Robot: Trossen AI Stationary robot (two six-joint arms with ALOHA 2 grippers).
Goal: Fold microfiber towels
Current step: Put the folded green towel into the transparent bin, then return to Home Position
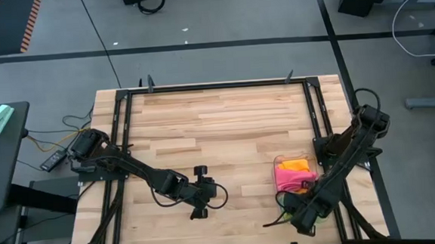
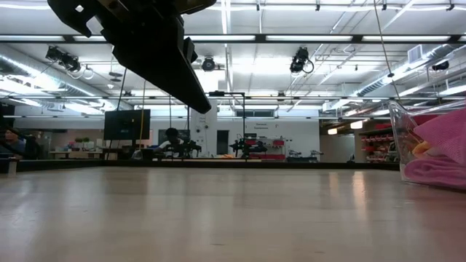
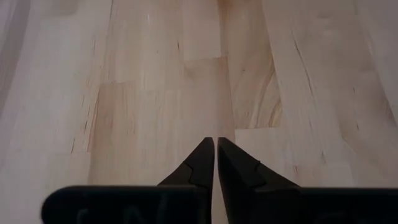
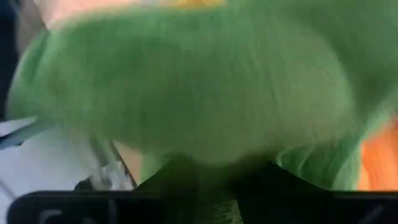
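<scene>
A green microfiber towel [image 4: 199, 93] fills the right wrist view, and a sliver of it [image 1: 283, 202] shows at the near end of the clear plastic bin [image 1: 278, 180]. My right gripper [image 4: 217, 186] [image 1: 292, 210] is closing on it there. A pink towel [image 1: 290, 176] and an orange one [image 1: 296, 163] lie in the bin, and the pink one [image 2: 440, 149] also shows in the low view. My left gripper [image 3: 215, 152] [image 1: 200, 192] hangs shut over bare wood near the table's middle. My right gripper comes from above, pointing down, with a bunch of green cloth [image 4: 219, 202] between its two dark fingers [image 4: 177, 180]. The bulging towel hides which edge or fold this is and how many layers. Whether the towel is lifted clear, I cannot tell.
The bin [image 2: 429, 145] stands at the table's right, near the front edge. Bare wooden tabletop [image 1: 225, 121] stretches across the middle and far side. A black metal frame [image 1: 215, 85] runs along the table's edges.
</scene>
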